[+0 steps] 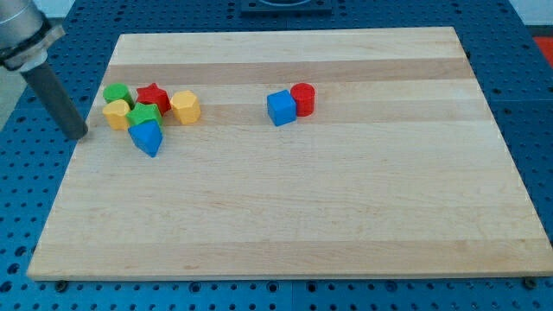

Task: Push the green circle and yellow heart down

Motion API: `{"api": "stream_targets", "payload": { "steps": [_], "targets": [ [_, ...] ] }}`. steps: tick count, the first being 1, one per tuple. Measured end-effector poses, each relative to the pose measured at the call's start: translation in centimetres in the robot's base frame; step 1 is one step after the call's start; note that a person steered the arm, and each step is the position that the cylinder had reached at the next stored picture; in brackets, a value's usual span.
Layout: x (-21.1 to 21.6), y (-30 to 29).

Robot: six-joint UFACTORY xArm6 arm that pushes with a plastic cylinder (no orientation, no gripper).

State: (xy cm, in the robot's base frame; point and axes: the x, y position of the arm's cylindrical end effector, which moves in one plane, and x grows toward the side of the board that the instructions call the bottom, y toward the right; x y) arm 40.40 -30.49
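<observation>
My tip (79,136) stands at the worktop's (294,216) left edge, just left of the block cluster, touching none. There are no fingers; the arm ends in a plain rod. The green circle (117,93) sits at the cluster's upper left, the yellow heart (116,114) directly below, touching it. A red star (154,96), green block (144,116), blue block (148,137) and yellow hexagon (185,106) adjoin. A blue cube (281,108) and red cylinder (303,98) stand touching near the centre top.

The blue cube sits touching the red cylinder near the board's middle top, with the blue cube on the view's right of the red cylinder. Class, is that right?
Not quite. In the camera view the blue cube does touch the red cylinder on the wooden board, but it sits on the view's left of the cylinder, not the right.
</observation>
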Motion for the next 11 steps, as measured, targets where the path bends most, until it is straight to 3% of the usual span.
{"api": "stream_targets", "payload": {
  "steps": [1, 6, 7, 11],
  "targets": [
    [-6.8, 0.0],
    [-8.3, 3.4],
    [-7.3, 3.2],
    [10.5, 3.2]
  ]
}}
